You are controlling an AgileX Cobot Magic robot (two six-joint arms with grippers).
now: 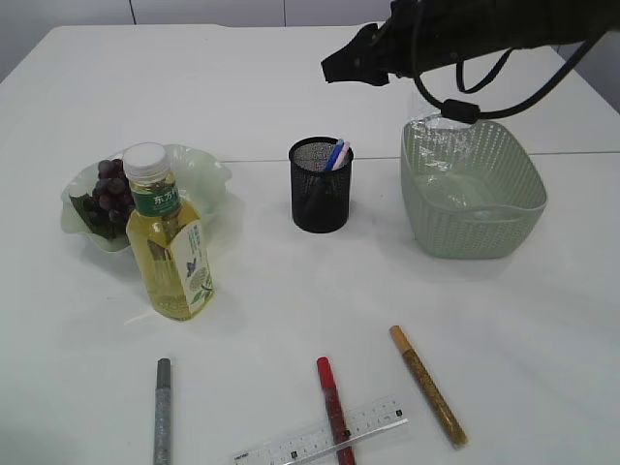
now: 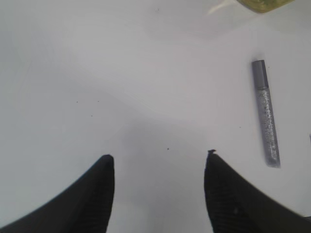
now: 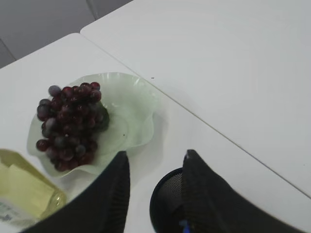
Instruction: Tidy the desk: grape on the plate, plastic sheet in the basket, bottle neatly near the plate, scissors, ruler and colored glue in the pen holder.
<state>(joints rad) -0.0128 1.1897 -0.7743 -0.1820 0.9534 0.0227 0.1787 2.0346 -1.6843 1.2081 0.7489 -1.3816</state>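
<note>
Dark ribbed fingers of our right end effector [image 3: 154, 156] stand apart, holding nothing; below them sit one black mesh pen holder [image 3: 171, 204] and, beyond, one wavy pale-green plate [image 3: 130, 112] with one grape cluster [image 3: 69, 124]. Our left end effector [image 2: 159, 158] gapes over bare white bench [image 2: 97, 73], one silver glitter glue [image 2: 267, 113] to its right
</note>
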